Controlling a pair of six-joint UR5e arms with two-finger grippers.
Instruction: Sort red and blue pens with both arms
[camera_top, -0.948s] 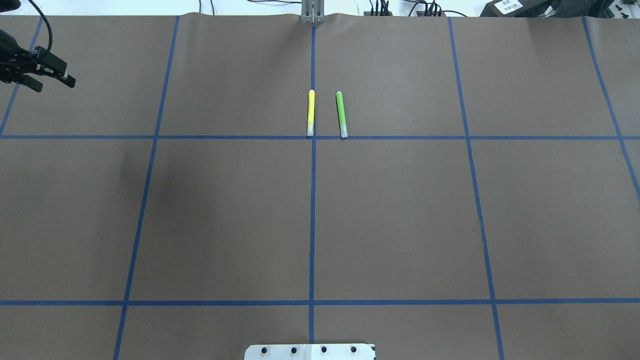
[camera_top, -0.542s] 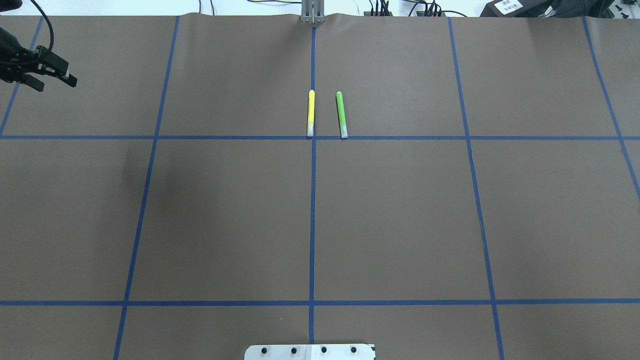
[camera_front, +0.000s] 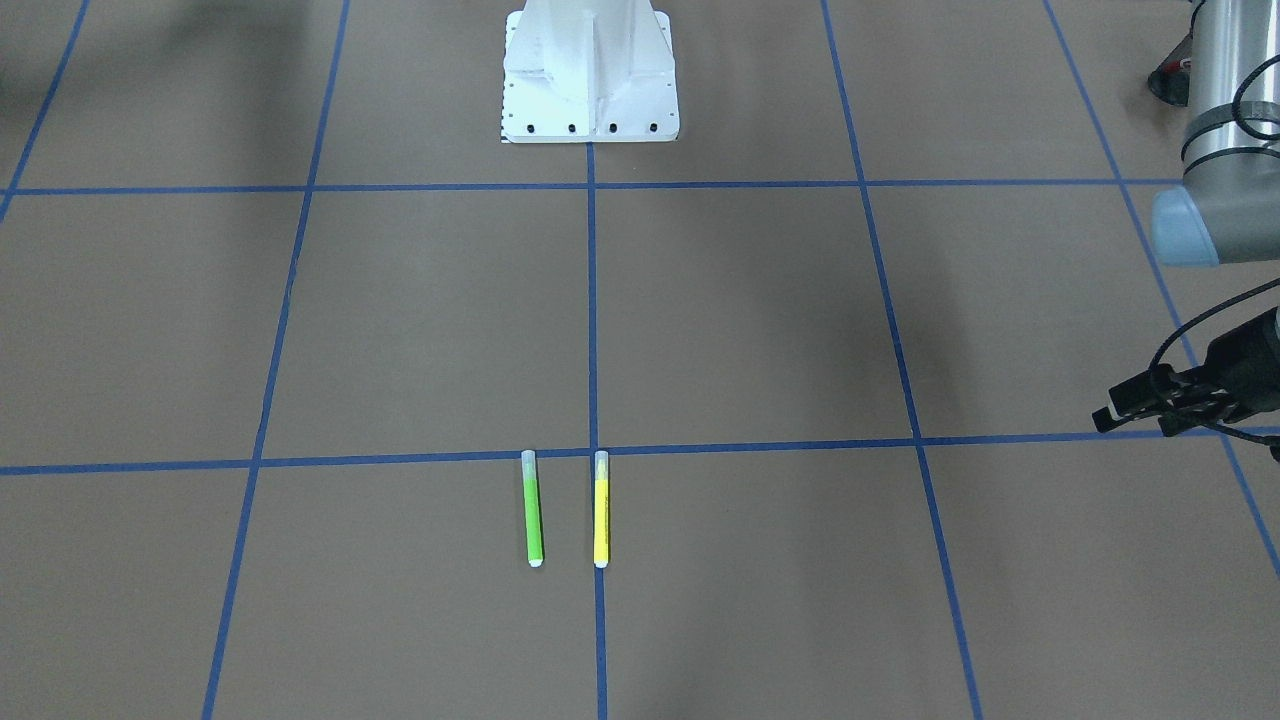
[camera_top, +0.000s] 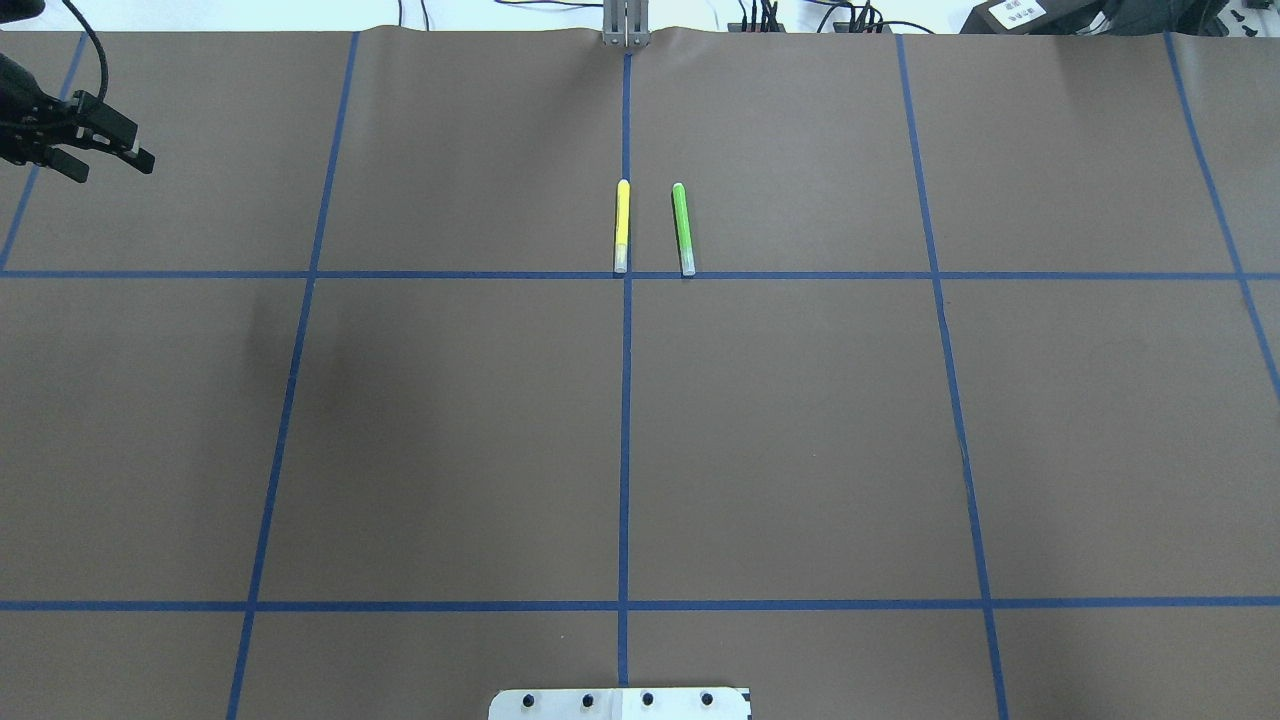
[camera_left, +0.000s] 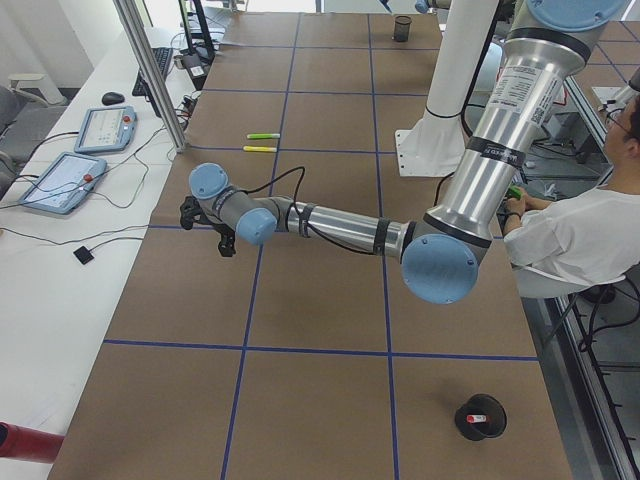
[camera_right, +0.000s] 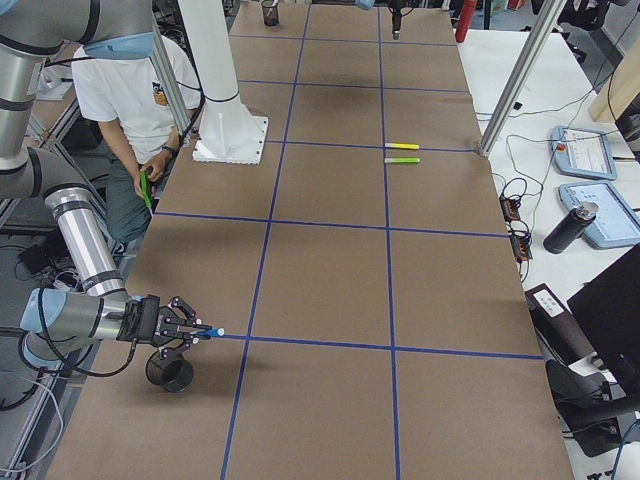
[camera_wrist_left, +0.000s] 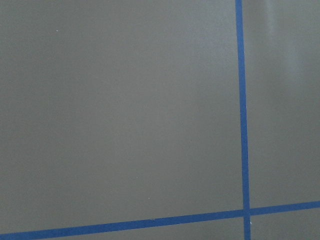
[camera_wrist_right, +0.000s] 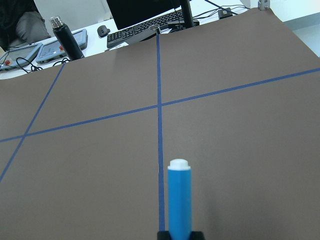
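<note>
In the right wrist view the blue pen (camera_wrist_right: 179, 200) with its white tip sticks forward out of my right gripper (camera_wrist_right: 180, 234), which is shut on it. The exterior right view shows this gripper (camera_right: 195, 333) holding the pen just above a black cup (camera_right: 168, 372) at the table's near edge. My left gripper (camera_top: 110, 155) hangs open and empty over the far left corner, also seen in the front-facing view (camera_front: 1130, 412). The red marker (camera_left: 479, 417) stands in another black cup (camera_left: 481, 420) by the robot's left side.
A yellow pen (camera_top: 621, 227) and a green pen (camera_top: 683, 229) lie side by side at the table's middle, beside the centre tape line. The white pedestal (camera_front: 590, 70) stands at the robot's edge. A seated person (camera_left: 570, 240) is behind the robot.
My left gripper has drifted very slightly toward the table's far edge. The yellow and green pens have not moved.
</note>
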